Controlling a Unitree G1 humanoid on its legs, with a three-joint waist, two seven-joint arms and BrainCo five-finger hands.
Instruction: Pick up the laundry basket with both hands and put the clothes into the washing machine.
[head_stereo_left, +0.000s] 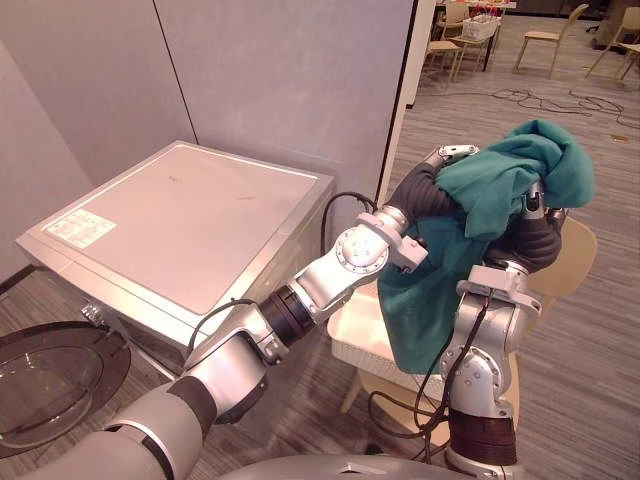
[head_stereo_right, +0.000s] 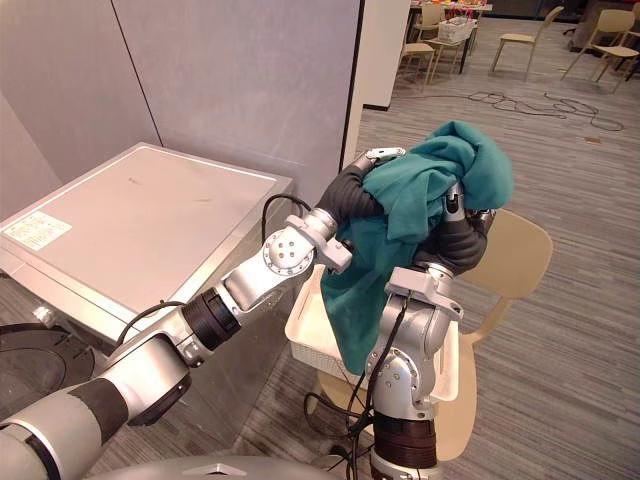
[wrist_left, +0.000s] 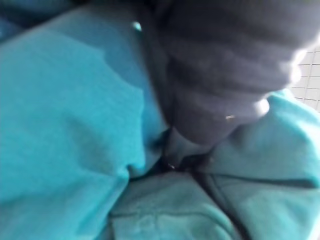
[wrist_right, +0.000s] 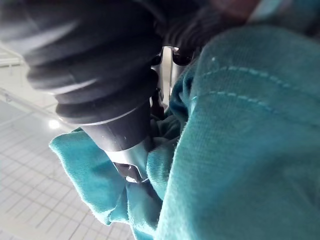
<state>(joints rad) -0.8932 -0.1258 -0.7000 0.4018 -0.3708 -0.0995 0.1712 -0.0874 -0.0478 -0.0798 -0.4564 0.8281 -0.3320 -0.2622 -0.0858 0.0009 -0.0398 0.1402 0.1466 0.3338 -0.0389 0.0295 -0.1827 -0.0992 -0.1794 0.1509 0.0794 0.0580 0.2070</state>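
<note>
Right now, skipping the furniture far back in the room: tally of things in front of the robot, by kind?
Washing machine: 1
Teal garment: 1
White laundry basket: 1
Beige chair under the basket: 1
Total: 4

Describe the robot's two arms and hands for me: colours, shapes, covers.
The left arm and right arm are silver-grey jointed segments with round bolted discs and black bands at the joints. The left hand and right hand each wear a dark, ribbed, bellows-like cover over back and wrist.
</note>
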